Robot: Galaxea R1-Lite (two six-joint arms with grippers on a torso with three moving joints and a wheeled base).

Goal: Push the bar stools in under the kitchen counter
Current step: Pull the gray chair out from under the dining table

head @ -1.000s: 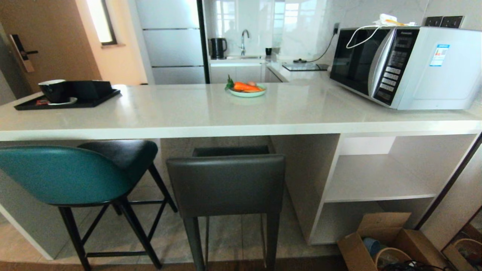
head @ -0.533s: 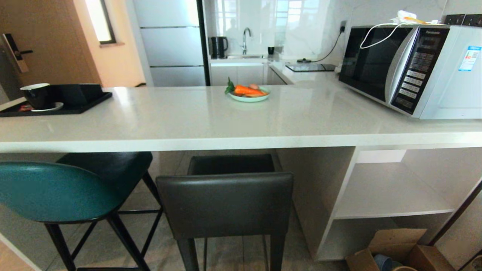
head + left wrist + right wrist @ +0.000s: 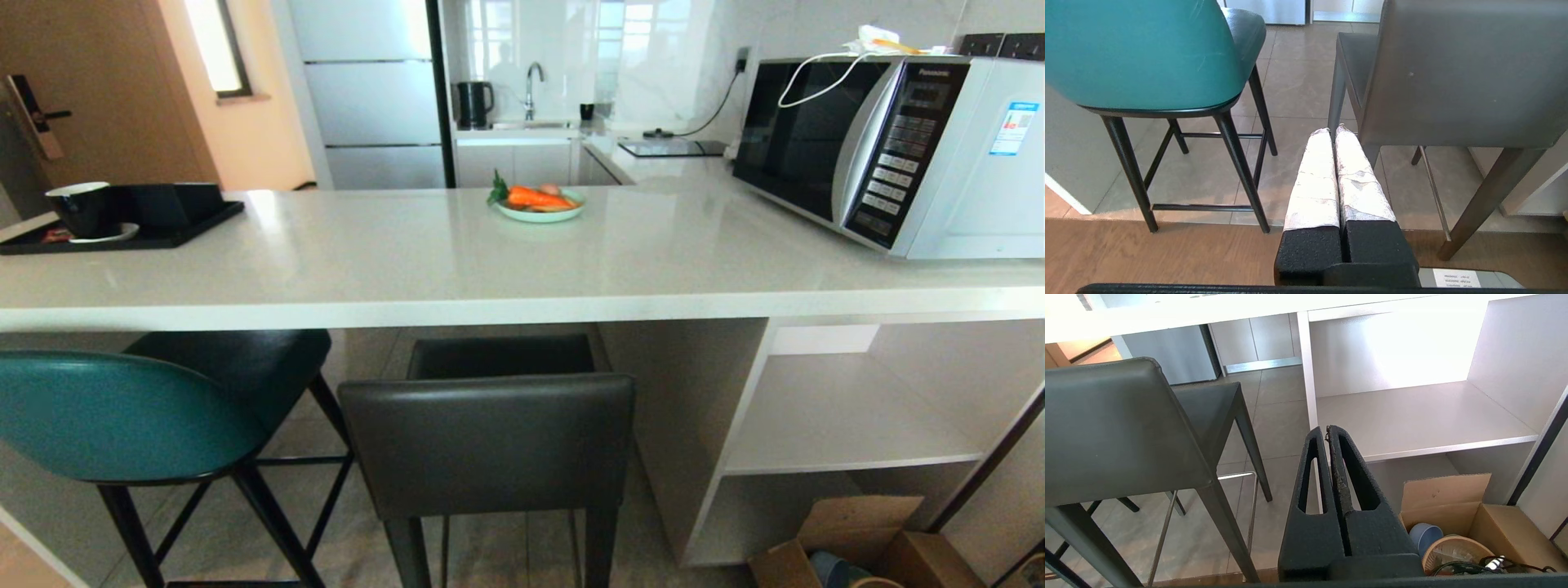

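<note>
A: Head view: where do the stools stand?
B: The teal stool (image 3: 122, 416) and grey stool (image 3: 490, 441) have seats partly under the kitchen counter (image 3: 457, 261), backs outside.

A: Left wrist view?
B: The left gripper (image 3: 1331, 132), jaws together, hangs between both stools.

A: Right wrist view?
B: The right gripper (image 3: 1325, 430), jaws together, is beside the grey stool; an off-centre push could twist it against the shelf panel (image 3: 1306, 367).
</note>
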